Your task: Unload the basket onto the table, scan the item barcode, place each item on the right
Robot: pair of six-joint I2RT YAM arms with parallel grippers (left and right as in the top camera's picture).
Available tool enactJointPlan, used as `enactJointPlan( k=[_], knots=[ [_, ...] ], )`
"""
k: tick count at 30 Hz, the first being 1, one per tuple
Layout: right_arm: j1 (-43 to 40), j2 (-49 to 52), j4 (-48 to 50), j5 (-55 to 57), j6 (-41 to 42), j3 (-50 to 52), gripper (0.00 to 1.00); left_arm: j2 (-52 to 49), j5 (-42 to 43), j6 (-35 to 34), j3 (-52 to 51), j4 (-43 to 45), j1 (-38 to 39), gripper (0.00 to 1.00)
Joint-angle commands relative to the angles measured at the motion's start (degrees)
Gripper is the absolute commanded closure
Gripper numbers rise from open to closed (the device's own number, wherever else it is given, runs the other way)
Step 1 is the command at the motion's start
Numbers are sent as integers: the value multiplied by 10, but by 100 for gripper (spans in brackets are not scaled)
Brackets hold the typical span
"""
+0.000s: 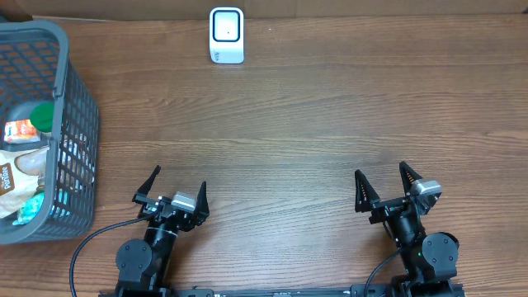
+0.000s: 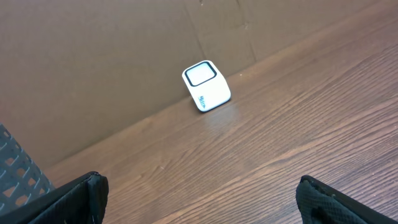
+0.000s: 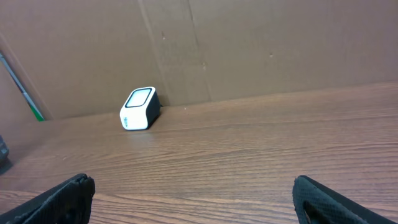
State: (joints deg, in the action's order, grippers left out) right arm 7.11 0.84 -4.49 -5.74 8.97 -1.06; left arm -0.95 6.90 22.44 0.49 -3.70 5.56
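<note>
Scanner (image 1: 226, 35) first: you'll find the small white unit with its dark-rimmed window at the top centre of the overhead frame, standing on the wooden table (image 1: 330, 124) near its far edge. In your left wrist view it sits just above the middle of the frame (image 2: 206, 86), and in the right wrist view it is left of centre (image 3: 138, 108), close against the brown cardboard wall (image 3: 280, 43). The goods you could scan are all in the grey mesh basket (image 1: 78, 157) at the left edge of the overhead frame; you can make out a green-capped item (image 1: 41, 115) and a tan packet (image 1: 18, 169) among them, but no barcode is readable from here. The basket is well apart from the scanner. Your left gripper (image 1: 180, 178) sits at the lower left of the overhead frame, just right of the basket, with its jaws spread wide and nothing between them; in its wrist view only bare wood shows between the black fingers (image 2: 87, 199). Your right gripper (image 1: 380, 170) at the lower right is likewise released and empty, well apart from both basket and scanner.
</note>
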Motion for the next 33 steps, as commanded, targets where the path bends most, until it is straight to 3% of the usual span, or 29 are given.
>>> enactJointPlan(
  k=[1,11,24,33],
  knots=[
    [-4,-7,3,1,-1,6,0,7,2,-12,-2,-1,-3,1],
    [-4,-7,3,1,-1,6,0,7,6,-14,-2,1,-3,1],
    [-4,-7,3,1,-1,6,0,3,-14,-124,33,-12,-3,0],
    [-4,-7,3,1,-1,6,0,-107,-28,-132,130,-40,-3,0]
  ],
)
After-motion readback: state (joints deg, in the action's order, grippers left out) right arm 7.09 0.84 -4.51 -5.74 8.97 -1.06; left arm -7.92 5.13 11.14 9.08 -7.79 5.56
